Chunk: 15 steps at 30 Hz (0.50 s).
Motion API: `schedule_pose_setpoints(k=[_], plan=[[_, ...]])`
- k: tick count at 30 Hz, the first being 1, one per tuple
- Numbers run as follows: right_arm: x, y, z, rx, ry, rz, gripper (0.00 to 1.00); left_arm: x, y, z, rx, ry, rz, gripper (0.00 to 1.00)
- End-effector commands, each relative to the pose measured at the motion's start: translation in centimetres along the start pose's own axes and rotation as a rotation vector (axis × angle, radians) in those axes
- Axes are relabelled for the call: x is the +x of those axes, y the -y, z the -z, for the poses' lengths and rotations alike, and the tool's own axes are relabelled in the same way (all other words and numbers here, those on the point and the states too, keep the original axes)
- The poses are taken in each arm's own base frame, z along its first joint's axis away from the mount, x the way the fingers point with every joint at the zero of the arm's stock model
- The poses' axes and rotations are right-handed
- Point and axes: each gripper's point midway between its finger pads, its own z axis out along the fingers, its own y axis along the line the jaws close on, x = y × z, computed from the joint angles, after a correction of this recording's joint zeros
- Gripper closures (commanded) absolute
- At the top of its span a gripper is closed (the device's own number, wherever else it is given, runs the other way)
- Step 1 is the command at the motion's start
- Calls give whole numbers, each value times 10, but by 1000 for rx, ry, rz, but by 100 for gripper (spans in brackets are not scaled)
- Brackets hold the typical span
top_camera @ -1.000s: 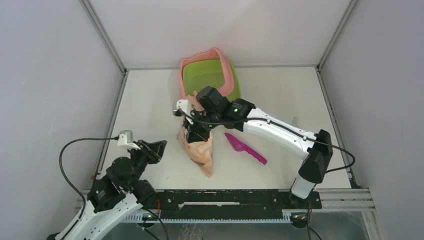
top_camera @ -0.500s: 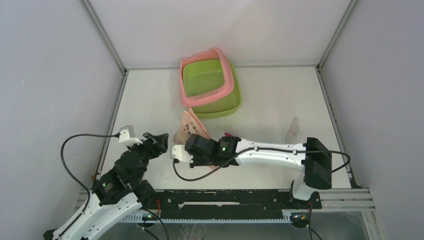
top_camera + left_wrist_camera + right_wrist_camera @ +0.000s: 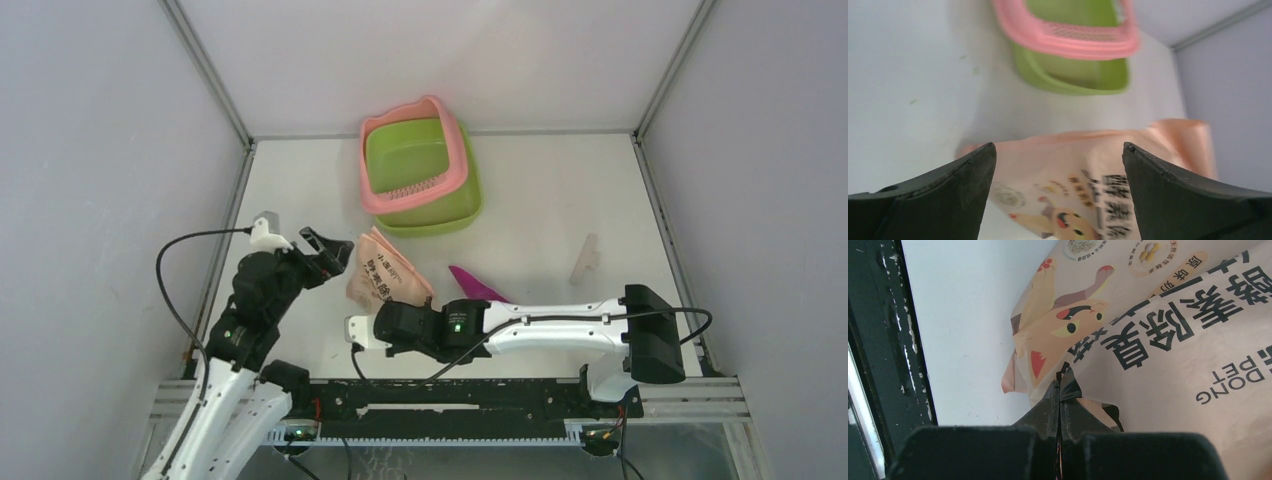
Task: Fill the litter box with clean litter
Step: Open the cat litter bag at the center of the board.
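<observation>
The litter box [image 3: 366,170] sits at the far middle of the bench [image 3: 290,190], its pink grid toward the arms. The bag [image 3: 385,275] is nearer, apart from it, with the scoop [image 3: 478,287] just to its right. The right tool [image 3: 1060,387] is pinched closed on the bag's near edge. The left tool [image 3: 1058,150] gapes wide at the bag's left edge, gripping nothing.

Right arm [image 3: 540,320] is covering the handle of the magenta plastic scoop [image 3: 470,282] and part of the peach-pink printed bag [image 3: 385,270]. Pink-rimmed green litter box [image 3: 1068,44] is showing blurred, cropped at top.
</observation>
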Motion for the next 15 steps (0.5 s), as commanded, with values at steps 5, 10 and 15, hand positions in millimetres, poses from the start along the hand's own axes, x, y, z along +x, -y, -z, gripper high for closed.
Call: schedule_pose_setpoints(k=[5, 10, 15], plan=[[1, -18, 5, 42, -6, 33, 100, 5, 67, 48, 526, 88, 29, 0], [1, -40, -1, 39, -25, 80, 100, 42, 41, 32, 487, 26, 59, 0], [0, -61, -7, 26, -47, 115, 100, 44, 48, 31, 516, -6, 66, 0]])
